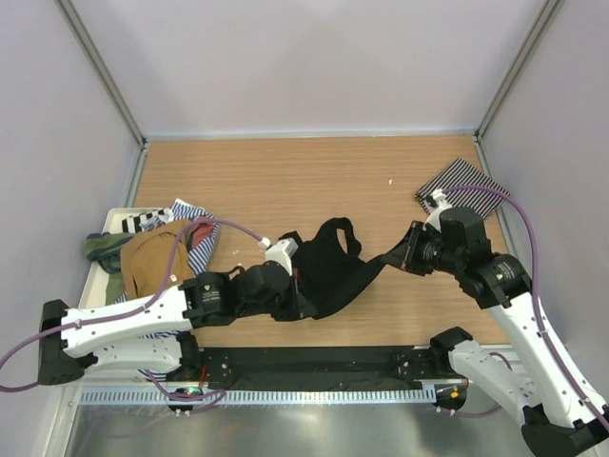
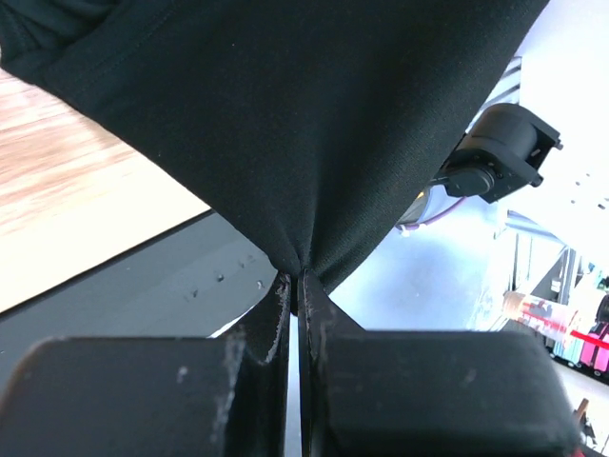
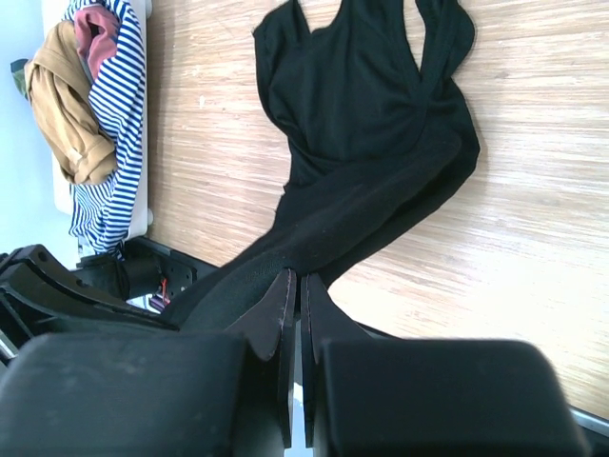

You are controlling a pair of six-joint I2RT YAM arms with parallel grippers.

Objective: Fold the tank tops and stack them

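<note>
**Student:** What does the top view show at centre?

**Instructor:** The black tank top [image 1: 333, 271], spread across the near middle of the table [image 1: 285, 176]. Its shoulder straps point toward the far side and lie on the wood. Its lower part is drawn out sideways between the two arms.

**Student:** How does the left gripper [image 2: 295, 283] stand?

**Instructor:** Its fingers are pressed together on a pinch of the black cloth. In the left wrist view the fabric gathers into creases that run to the fingertips.

**Student:** And the right gripper [image 3: 295, 283]?

**Instructor:** Likewise closed, and clamped on the same garment. A narrow band of black fabric runs from the garment's body to the fingertips. In the top view this band stretches rightward, off the main mass of cloth.

**Student:** Where are the other garments?

**Instructor:** The finely striped tank top [image 1: 466, 183] lies folded flat at the far right of the table, just beyond the right wrist, which covers its near corner. The rest form a heap at the left edge, on and over the white tray [image 1: 112, 221]. The tan top [image 1: 152, 262] is uppermost, and the green top [image 1: 98, 248] is at the outer side. The blue-and-white striped top [image 1: 197, 249] lies along the tray's inner edge. A pink-red cloth [image 1: 202, 228] shows among them; whether it is a tank top cannot be told.
</note>
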